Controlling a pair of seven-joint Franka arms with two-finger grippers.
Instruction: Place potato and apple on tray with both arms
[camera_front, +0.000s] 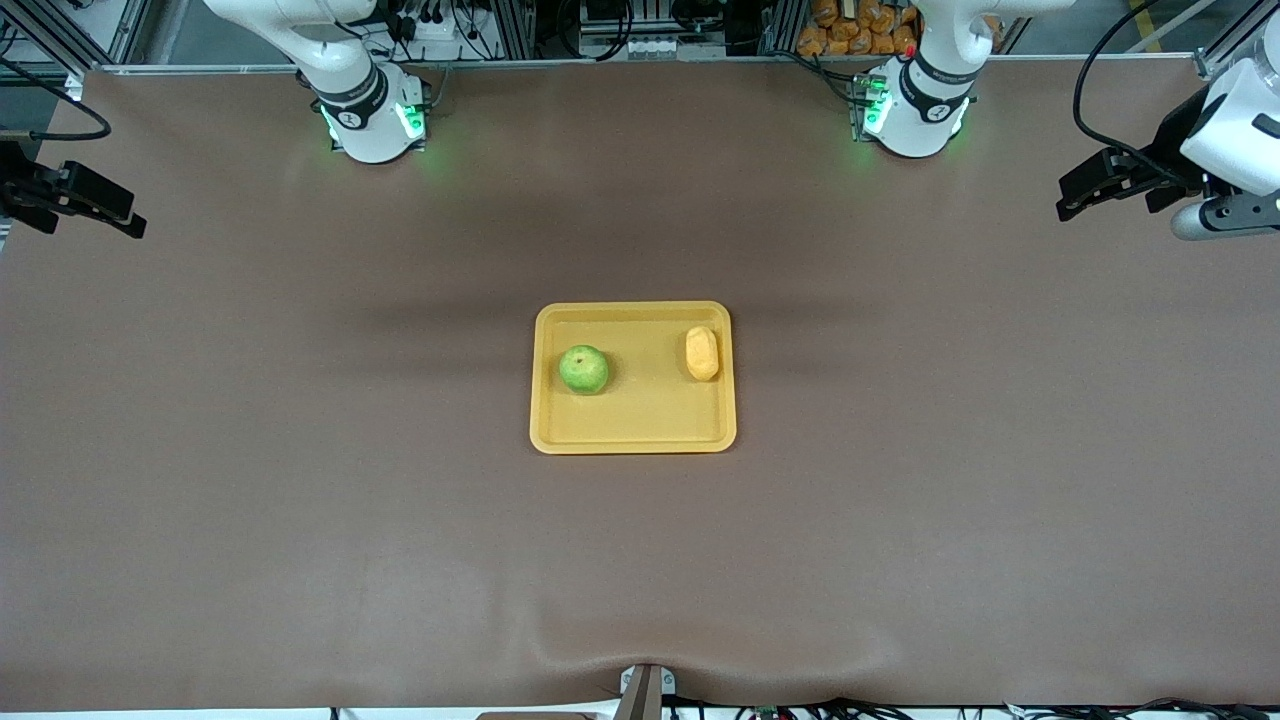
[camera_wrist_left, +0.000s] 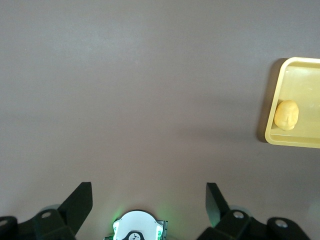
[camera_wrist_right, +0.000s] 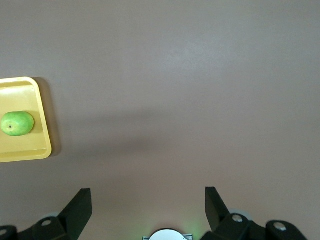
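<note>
I see the tray (camera_front: 633, 430) lying flat in the middle of the table (camera_front: 300, 450), with both items on it. The apple (camera_front: 583, 369) sits toward the right arm's end of the tray, the potato (camera_front: 702, 353) toward the left arm's end, well apart from each other and each close to the rim. My left gripper (camera_front: 1072, 205) waits up in the air over the left arm's end of the table, jaws apart and holding nothing. My right gripper (camera_front: 135, 227) waits over the right arm's end, also wide and empty. Both bases glow green along the table's edge farthest from the camera.
</note>
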